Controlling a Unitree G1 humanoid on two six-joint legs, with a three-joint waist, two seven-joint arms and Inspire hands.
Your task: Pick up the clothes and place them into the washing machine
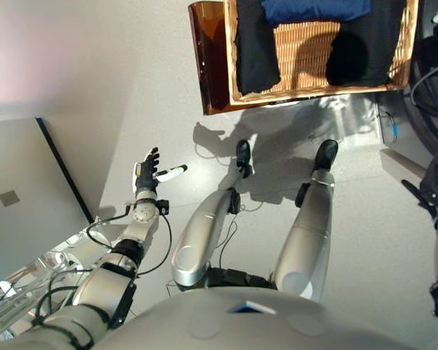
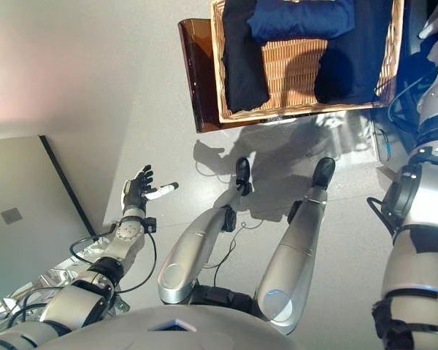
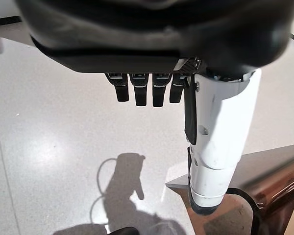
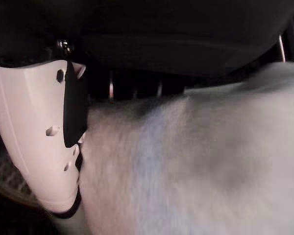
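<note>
A wicker basket point(image 1: 306, 93) stands on a brown stool point(image 1: 212, 58) ahead of me. It holds a dark garment point(image 1: 255, 44) at its left, a folded blue one point(image 1: 314, 9) at the back and another dark one point(image 1: 365, 44) at its right. My left hand point(image 1: 147, 171) hovers open over the floor, left of the stool, holding nothing. My right arm runs up the right edge of the eye views. In the right wrist view, my right hand point(image 4: 34, 132) has its white thumb cover against a pale grey cloth point(image 4: 196, 166) that fills the view; its grip is hidden.
A dark rounded machine point(image 1: 427, 87) stands to the right of the basket. A white wall with a black baseboard point(image 1: 66, 171) closes off the left side. Pale floor point(image 1: 160, 87) lies between the wall and the stool.
</note>
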